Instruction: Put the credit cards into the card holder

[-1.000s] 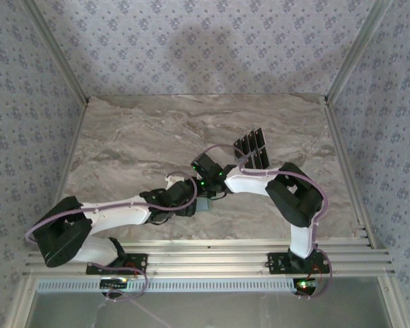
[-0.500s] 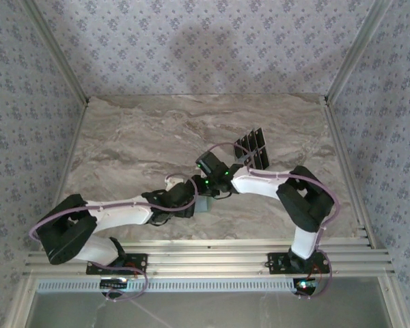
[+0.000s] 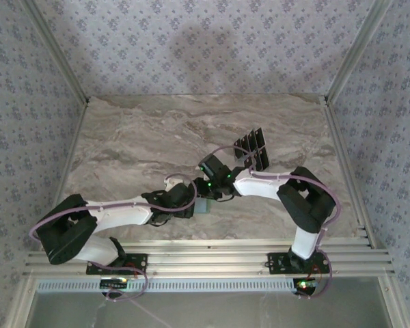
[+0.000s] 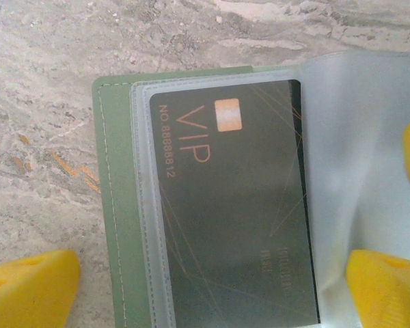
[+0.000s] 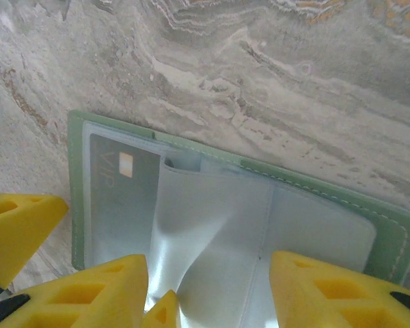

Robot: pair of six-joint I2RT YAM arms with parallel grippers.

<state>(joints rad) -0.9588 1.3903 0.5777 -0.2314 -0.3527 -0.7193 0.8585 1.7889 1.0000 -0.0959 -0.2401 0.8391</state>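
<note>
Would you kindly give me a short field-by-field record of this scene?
table: marble-patterned top
card holder: open, lying flat on the table
VIP card: dark, tucked in a clear sleeve of the holder
loose cards: dark fanned row on the table, apart from the holder
left gripper: open, over the holder
right gripper: jaws apart around a raised sleeve; whether it grips is unclear

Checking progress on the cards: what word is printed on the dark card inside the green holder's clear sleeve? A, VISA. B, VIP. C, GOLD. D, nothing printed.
B: in the left wrist view, the credit card under the clear sleeve of the open card holder reads VIP in copper letters.
</note>
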